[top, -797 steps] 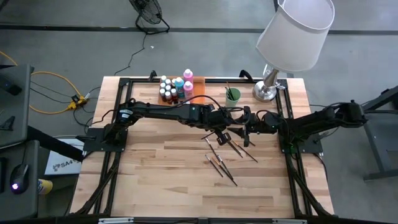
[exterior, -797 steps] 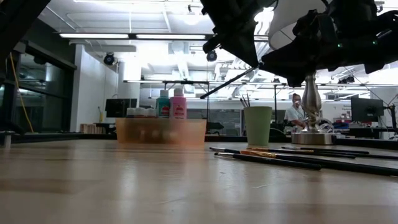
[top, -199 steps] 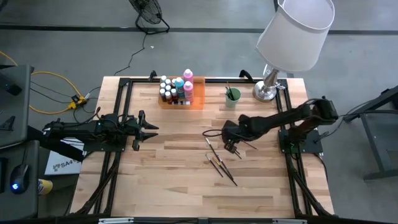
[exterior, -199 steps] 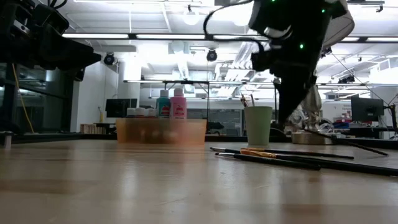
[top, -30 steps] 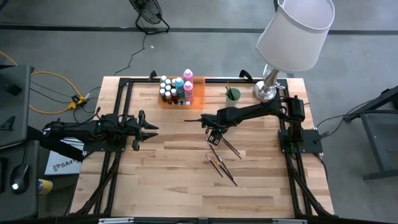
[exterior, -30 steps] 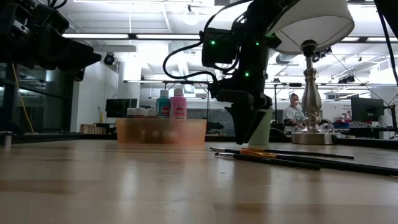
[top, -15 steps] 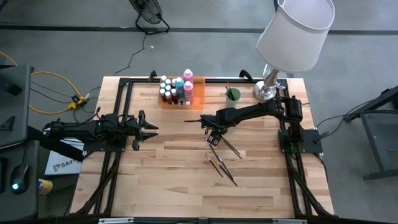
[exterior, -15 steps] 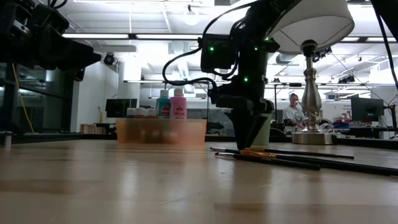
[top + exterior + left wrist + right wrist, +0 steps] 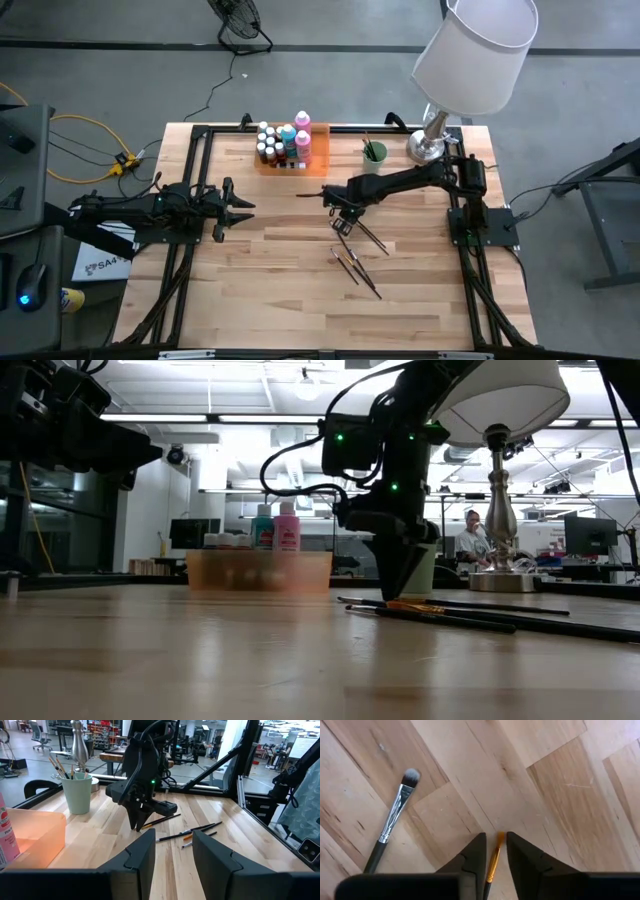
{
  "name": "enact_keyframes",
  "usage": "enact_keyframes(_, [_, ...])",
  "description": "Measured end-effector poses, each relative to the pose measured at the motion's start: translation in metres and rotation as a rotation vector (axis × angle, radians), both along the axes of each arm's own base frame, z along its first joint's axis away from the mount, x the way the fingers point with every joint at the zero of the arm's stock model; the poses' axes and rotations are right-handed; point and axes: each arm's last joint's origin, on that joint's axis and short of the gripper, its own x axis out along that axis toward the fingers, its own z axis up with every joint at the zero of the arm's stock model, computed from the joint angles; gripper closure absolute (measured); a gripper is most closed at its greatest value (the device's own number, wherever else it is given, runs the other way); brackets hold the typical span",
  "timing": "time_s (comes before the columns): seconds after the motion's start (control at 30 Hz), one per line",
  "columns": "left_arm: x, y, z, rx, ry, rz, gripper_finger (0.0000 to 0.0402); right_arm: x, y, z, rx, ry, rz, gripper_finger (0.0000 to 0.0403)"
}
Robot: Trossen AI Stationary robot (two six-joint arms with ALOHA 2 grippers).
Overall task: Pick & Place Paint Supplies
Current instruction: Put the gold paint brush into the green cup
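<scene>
Right gripper (image 9: pixel 494 851) fingers narrowly straddle orange-tipped brush (image 9: pixel 492 862), grip unclear. Left gripper (image 9: pixel 172 851) part-open, empty, near table (image 9: pixel 260 290) edge.

Table (image 9: pixel 280 290): pale butcher-block wood, smooth, satin sheen, grain and plank seams clear in right wrist view. Tray (image 9: pixel 258 571): translucent orange plastic, glossy. Cup (image 9: pixel 77 793): pale green, matt, looks plastic. Lamp base (image 9: pixel 428 146): polished metal, shiny; lampshade (image 9: pixel 475 52): white, matt, cloth or paper, cannot tell. Grey-tipped brush (image 9: pixel 395 817): soft bristles, shiny metal ferrule, dark matt handle. Orange-tipped brush (image 9: pixel 494 857): smooth, glossy. Right gripper (image 9: pixel 493 851) fingers (image 9: pixel 472 855): dark matt plastic.
</scene>
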Motion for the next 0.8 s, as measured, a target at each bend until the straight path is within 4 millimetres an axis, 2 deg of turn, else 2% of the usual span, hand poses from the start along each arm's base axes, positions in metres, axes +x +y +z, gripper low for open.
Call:
enact_keyframes(0.37, [0.0, 0.0, 0.0, 0.0, 0.0, 0.0, 0.0275, -0.0003, 0.0022, -0.0005, -0.001, 0.008, 0.046, 0.0394])
enact_keyframes(0.67, [0.0, 0.0, 0.0, 0.0, 0.0, 0.0, 0.0275, 0.0003, 0.0052, -0.0009, -0.012, 0.005, 0.089, 0.0399])
enact_keyframes(0.8, [0.0, 0.0, 0.0, 0.0, 0.0, 0.0, 0.0275, -0.0012, 0.0104, 0.0053, -0.034, -0.005, 0.107, 0.04])
